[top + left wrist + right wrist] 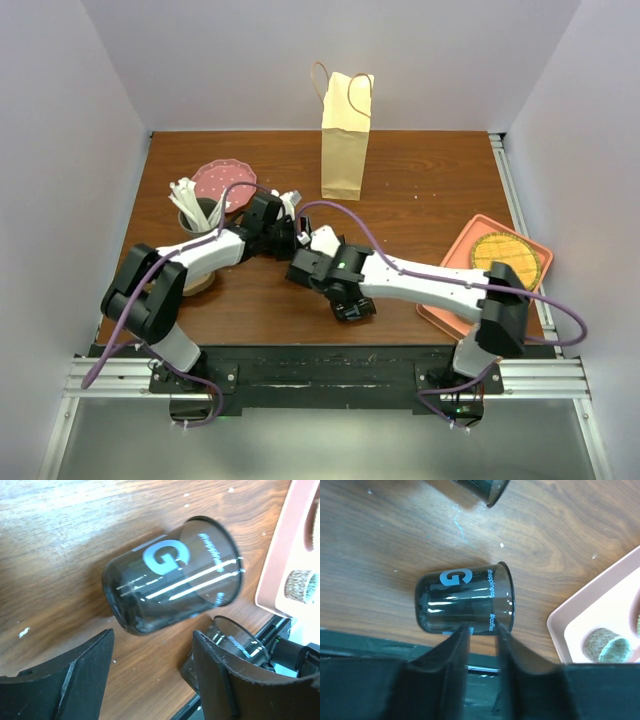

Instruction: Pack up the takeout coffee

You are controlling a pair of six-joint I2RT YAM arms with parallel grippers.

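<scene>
Two small dark cups with blue-white print lie on their sides on the wooden table; I see no lid on either. One cup (172,582) lies just ahead of my left gripper (152,635), which is open and empty, its jaws wide apart. The other cup (465,602) lies near the table's front edge, and its rim also shows in the left wrist view (235,640). My right gripper (482,627) hovers at this cup's near side with only a narrow gap between its fingers and nothing in it. In the top view both grippers (290,235) (352,303) meet mid-table and hide one cup and part of the other.
A tall paper bag (345,140) stands upright at the back centre. A grey cup of white utensils (195,215) and a pink plate (222,180) are at the left. A pink tray (452,262) with a woven coaster (505,258) is at the right.
</scene>
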